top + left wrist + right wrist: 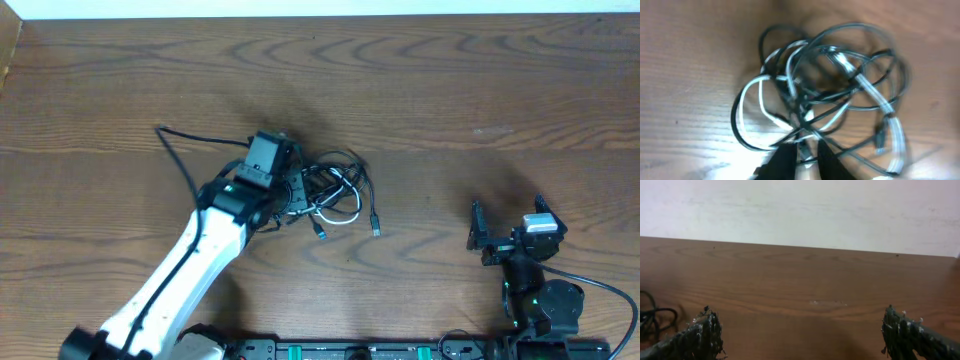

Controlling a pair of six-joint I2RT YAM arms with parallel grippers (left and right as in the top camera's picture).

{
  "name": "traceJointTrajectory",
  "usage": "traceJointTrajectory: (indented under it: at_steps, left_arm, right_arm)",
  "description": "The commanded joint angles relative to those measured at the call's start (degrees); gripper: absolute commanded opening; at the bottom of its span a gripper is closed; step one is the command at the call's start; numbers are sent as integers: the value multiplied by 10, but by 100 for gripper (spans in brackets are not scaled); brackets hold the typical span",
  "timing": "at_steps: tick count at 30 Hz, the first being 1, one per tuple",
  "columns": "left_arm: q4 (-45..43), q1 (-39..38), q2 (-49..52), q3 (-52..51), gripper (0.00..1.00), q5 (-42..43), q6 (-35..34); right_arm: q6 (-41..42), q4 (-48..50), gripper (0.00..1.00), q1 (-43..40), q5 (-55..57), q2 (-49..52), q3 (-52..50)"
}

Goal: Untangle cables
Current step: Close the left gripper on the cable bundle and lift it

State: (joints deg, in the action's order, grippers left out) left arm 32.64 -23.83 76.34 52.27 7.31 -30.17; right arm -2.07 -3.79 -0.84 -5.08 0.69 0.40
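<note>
— Where are the cables?
— Tangled mid-tabletop, blurred. The left fingers stand nearly together above them; I cannot tell if they grip. The right fingers are spread wide.

Brown wooden table, plain white wall

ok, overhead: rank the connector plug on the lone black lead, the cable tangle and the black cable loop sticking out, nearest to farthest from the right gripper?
From the right gripper:
1. connector plug, lying clear on the tangle's side facing it.
2. cable tangle, mid-table.
3. black cable loop, sticking out on the tangle's far side.
</note>
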Motion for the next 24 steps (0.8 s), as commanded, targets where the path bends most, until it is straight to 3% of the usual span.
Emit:
traceJointTrajectory:
  at_steps: [1, 3, 4, 14, 16, 19, 22, 24]
  left_arm:
    - [-2, -4, -2, 13, 66, -3, -14]
    - [-10, -7, 14, 13, 90, -3, -15]
    - [-16, -9, 25, 13, 95, -3, -15]
    - [-41, -33, 176, 13, 98, -3, -61]
    - [-47, -33, 204, 13, 91, -4, -61]
    - [-60, -33, 240, 13, 46, -5, -61]
    - [-62, -33, 256, 13, 8, -5, -61]
    - [-57, -33, 256, 13, 8, -5, -54]
  right_arm:
    - [5, -2, 99, -3, 5, -4, -1]
    - [5, -2, 99, -2, 5, -4, -1]
    - [5, -2, 99, -3, 5, -4, -1]
    - [5, -2, 99, -3, 5, -4, -1]
    - [5, -2, 99, -2, 5, -4, -1]
    - [5, -2, 99, -3, 5, -4, -1]
    - [5, -2, 99, -3, 5, -4, -1]
    - [5, -2, 99, -3, 5, -4, -1]
